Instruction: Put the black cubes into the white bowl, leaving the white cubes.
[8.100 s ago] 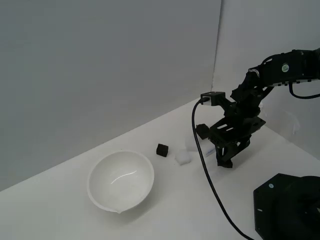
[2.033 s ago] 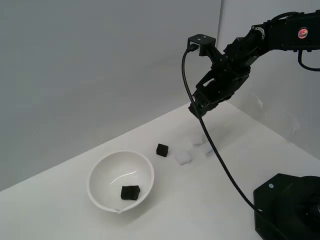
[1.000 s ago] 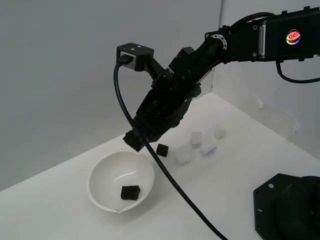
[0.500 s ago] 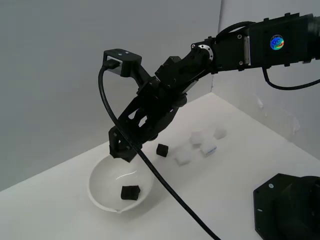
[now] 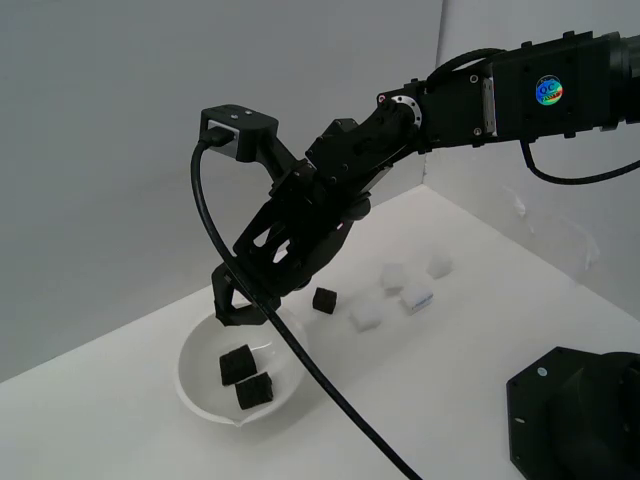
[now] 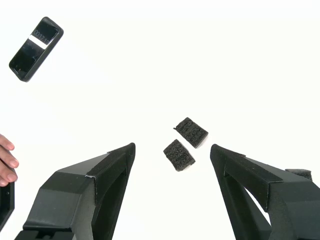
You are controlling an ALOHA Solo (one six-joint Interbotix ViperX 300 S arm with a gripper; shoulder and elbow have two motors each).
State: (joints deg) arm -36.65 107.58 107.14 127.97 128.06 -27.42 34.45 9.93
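Now two black cubes (image 5: 245,378) are lying in the white bowl (image 5: 192,367); gripper (image 6: 172,152) is hanging spread, empty; third black cube (image 5: 324,299) is waiting outside.

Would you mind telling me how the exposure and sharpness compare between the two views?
Wrist view: badly overexposed, the white bowl's surface is blown out to blank white, with the two black cubes and the open jaws standing out sharply. Exterior view: evenly lit and softer, the white bowl shows a rim and faint glare, and the white cubes nearly blend into the table.
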